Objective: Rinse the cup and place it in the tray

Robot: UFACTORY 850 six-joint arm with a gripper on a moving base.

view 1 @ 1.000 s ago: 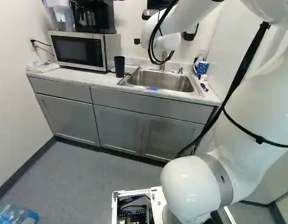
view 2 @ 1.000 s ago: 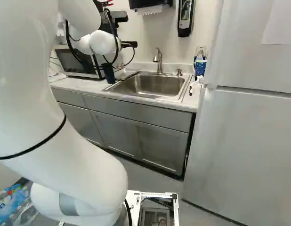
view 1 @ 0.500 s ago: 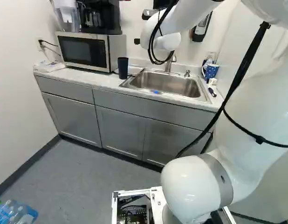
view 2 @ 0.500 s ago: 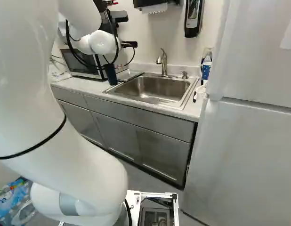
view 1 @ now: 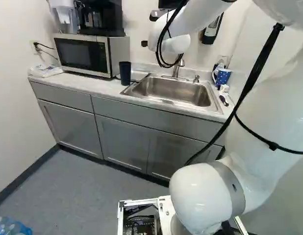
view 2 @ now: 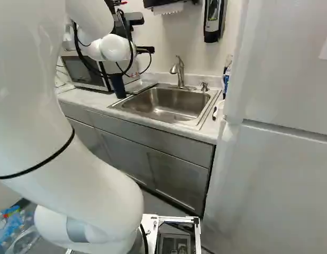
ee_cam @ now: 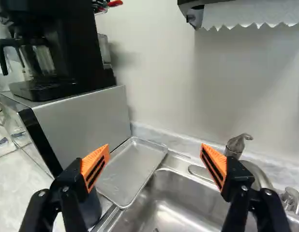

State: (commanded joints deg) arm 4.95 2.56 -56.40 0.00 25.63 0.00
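My gripper (view 2: pixel 145 50) shows in part past the arm's wrist in the right base view, above the counter. Seen from the wrist, the gripper (ee_cam: pixel 156 165) stands wide open, nothing between its orange pads. A dark blue cup (view 1: pixel 125 73) is upright on the counter before the microwave; in the wrist view the cup (ee_cam: pixel 90 210) is partly hidden behind one finger. The shallow metal tray (ee_cam: pixel 132 169) lies between the microwave and the sink, ahead of the open fingers. The sink (view 2: pixel 166 103) has its faucet (view 2: pixel 179 71) at the back edge.
The microwave (view 1: pixel 88 55) carries a black coffee maker (ee_cam: pixel 52 53). A blue spotted mug (view 1: pixel 223 76) and a dark-handled item (view 1: pixel 223 100) are right of the sink. A fridge (view 2: pixel 280 174) stands close at the right. Plastic bottles (view 1: pixel 10 226) lie on the floor at the left.
The base has moved: over the last half second the counter, sink and microwave have shifted leftward in both base views. My arm holds the same pose above its lowest joint.
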